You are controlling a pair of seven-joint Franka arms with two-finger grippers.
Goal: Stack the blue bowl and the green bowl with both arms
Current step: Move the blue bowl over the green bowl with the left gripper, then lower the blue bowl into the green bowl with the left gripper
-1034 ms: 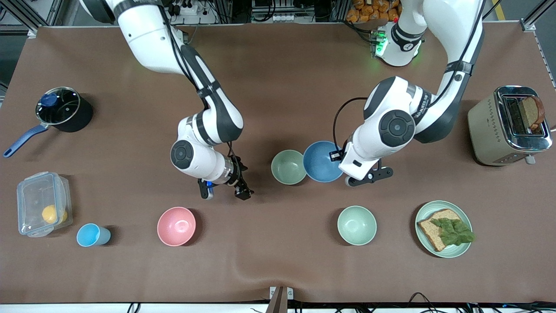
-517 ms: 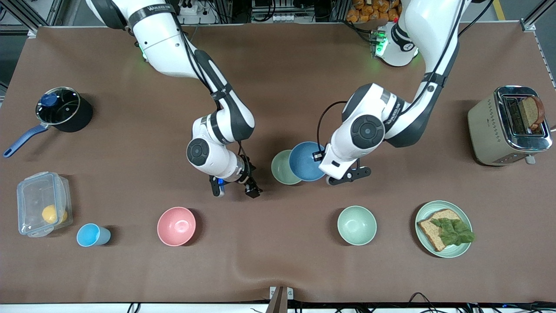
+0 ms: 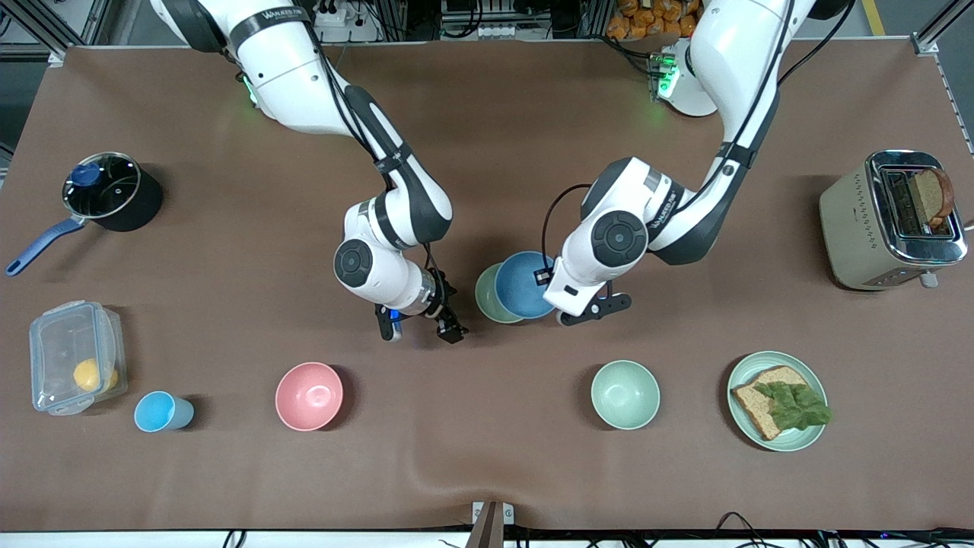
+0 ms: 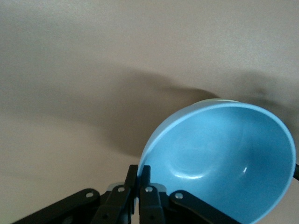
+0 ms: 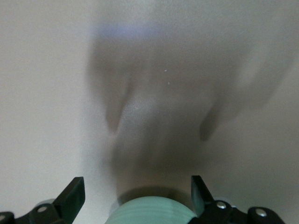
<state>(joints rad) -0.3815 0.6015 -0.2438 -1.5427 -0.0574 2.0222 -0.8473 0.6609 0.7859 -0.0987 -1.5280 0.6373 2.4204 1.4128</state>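
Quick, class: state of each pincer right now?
Left pincer: closed on the blue bowl rim.
Right pincer: open, holding nothing.

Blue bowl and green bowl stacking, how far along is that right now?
Pickup looks done: the left gripper is shut on the blue bowl, carrying it partly over the green bowl. The right gripper hangs open beside the green bowl. Left: centre the blue bowl, lower and release it.

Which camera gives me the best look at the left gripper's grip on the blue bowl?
The left wrist view: the left gripper pinches the blue bowl at its rim. The front view hides that grip under the wrist. The right wrist view shows no blue bowl.
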